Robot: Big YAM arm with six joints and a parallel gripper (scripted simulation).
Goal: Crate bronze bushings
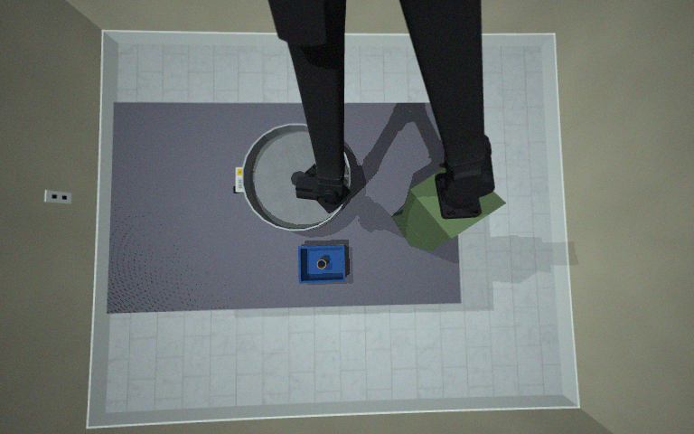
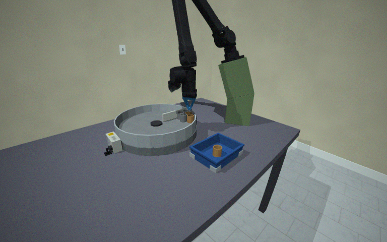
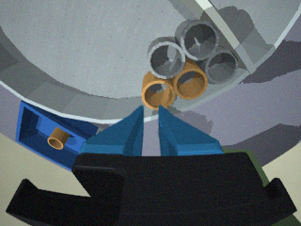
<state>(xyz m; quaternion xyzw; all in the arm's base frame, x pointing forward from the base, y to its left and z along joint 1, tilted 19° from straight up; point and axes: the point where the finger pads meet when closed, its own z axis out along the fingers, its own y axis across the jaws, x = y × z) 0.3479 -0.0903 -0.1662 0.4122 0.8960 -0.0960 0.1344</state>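
The grey turning table (image 2: 155,128) stands mid-table and also shows in the top view (image 1: 278,176). Two bronze bushings (image 3: 158,90) (image 3: 191,79) stand at its rim in a cluster with three steel bushings (image 3: 166,56). In the side view the bronze ones (image 2: 190,117) stand beside the steel ones (image 2: 183,117). My gripper (image 3: 150,111) (image 2: 188,107) hangs just above the cluster, its blue fingers nearly together with nothing between them. The blue crate (image 2: 212,148) holds one upright bronze bushing (image 2: 217,150), which also shows in the top view (image 1: 321,263) and the wrist view (image 3: 58,141).
A green block (image 2: 237,91) carries the arm's base behind the crate. A small white box (image 2: 113,141) sits against the turning table's left side. A white bar (image 2: 169,115) and a black hub (image 2: 155,122) lie on the turning table.
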